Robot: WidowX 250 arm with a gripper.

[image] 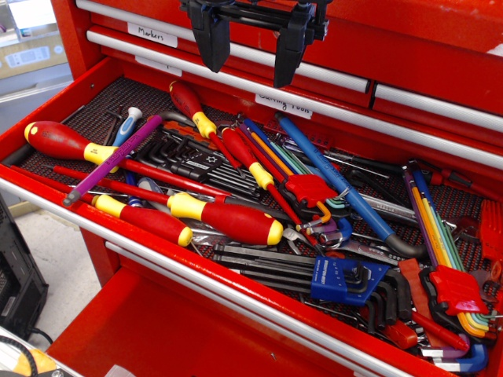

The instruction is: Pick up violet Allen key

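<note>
The gripper (250,59) hangs at the top of the view, above the rear edge of the open drawer (47,118), with its two black jaws apart and nothing between them. It is well apart from the target, which lies toward the left of the drawer.

The violet Allen key (114,160) is a long, slim, glossy violet-magenta rod. It lies diagonally, its upper end near the blue-and-white small screwdriver (127,126) and its lower end, finished in a small bare-metal tip, pointing toward the drawer's front-left rail. It rests on top of other tools: it crosses the yellow collar of the large red-handled screwdriver (63,141) and passes over a thin red shaft beneath. This raised position leaves most of its length exposed from above, which favours a top-down grasp across the rod.

The drawer floor is covered by a dark, woven-looking liner (102,106), presumably to keep tools from sliding. The contents are loosely piled rather than sorted. Several red-and-yellow screwdrivers (224,218) have smooth, rounded handles. A set of black hex keys sits in a blue holder (338,279). Two rainbow-coloured key sets fan out from red holders (310,188); their thin purple keys are not the target. A thick long blue key (338,184) runs diagonally through the middle and is also not the target.

The glossy, narrow rod is likely to slip or roll if gripped off-centre. The jaws should close squarely across its width, clear of the yellow collar beneath.
</note>
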